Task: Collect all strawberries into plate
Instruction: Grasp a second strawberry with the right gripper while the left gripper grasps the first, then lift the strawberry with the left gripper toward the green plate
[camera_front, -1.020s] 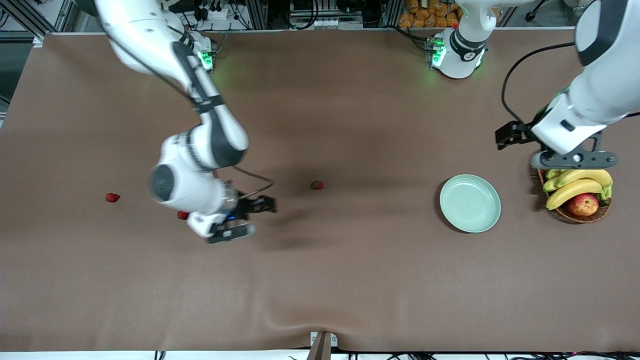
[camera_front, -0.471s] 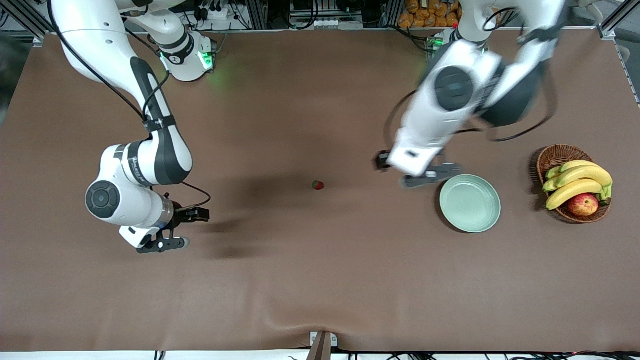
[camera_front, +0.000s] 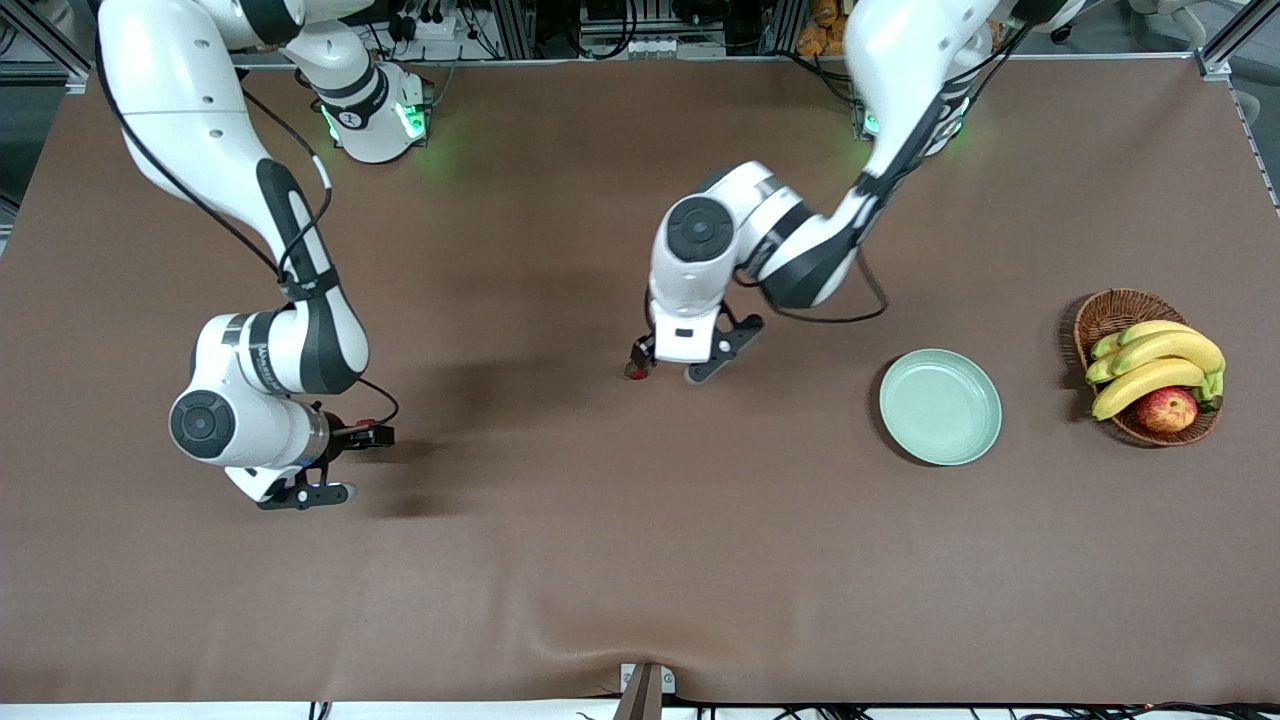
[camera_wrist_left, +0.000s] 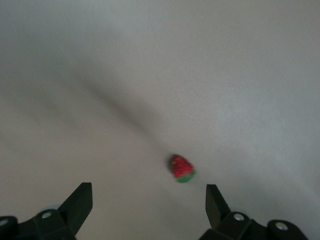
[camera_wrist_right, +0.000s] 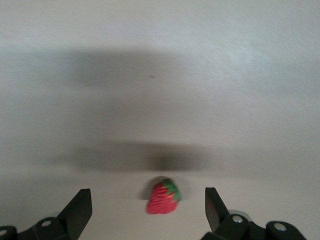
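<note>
The plate (camera_front: 940, 406) is sitting bare, so no strawberries are collected yet. One strawberry (camera_front: 634, 372), well apart from the plate toward the right arm's end, is lying under the spread left gripper (camera_front: 668, 364). Farther that way, the right gripper (camera_front: 340, 466), also spread, is hovering over another strawberry (camera_wrist_right: 163, 198); a third is probably hiding under that arm. Open table is surrounding the plate, with the fruit basket (camera_front: 1112, 312) near it toward the left arm's end.

The right arm (camera_front: 260, 370) hides two strawberries in the front view

two visible strawberries (camera_front: 634, 372) (camera_wrist_right: 163, 198), one plate (camera_front: 940, 407)
</note>
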